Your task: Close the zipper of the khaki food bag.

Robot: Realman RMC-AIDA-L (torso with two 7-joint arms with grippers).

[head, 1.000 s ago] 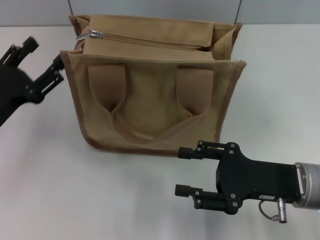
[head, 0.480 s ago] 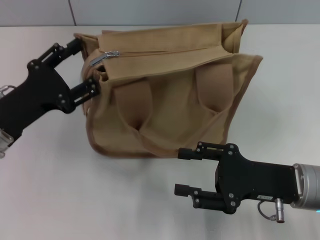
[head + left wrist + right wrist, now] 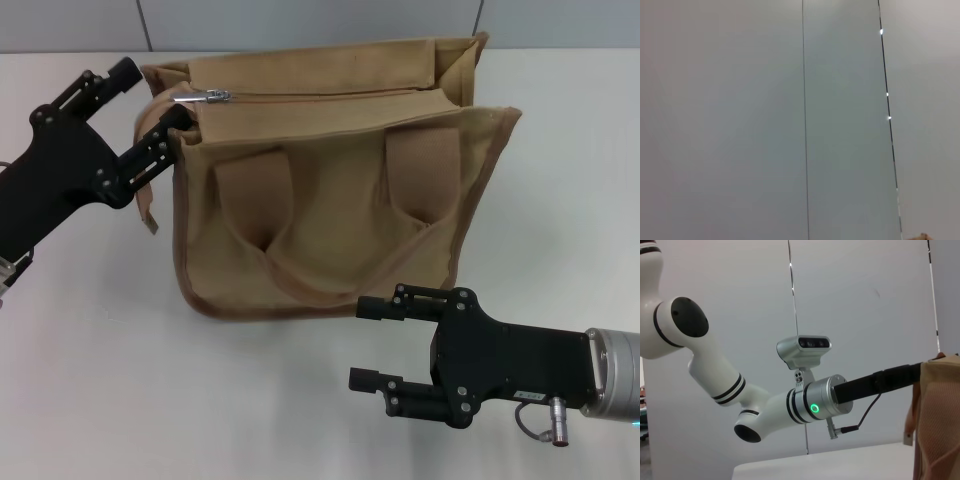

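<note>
Left claw (image 3: 150,105) open at khaki food bag (image 3: 330,190) corner, near zipper (image 3: 205,97).

The khaki food bag (image 3: 340,190) stands upright across the upper middle of the head view, a boxy tan canvas tote with darker brown trim, two wide strap patches and a drooping looped handle. Its zipper (image 3: 320,95) runs along the top panel, silver pull tab at the upper-left end.

A plain white table (image 3: 110,380) fills most of the head view. Behind its far edge stands a pale grey wall (image 3: 320,20) of flat panels, split by thin dark vertical seams (image 3: 804,120), one with small bright glints.
</note>
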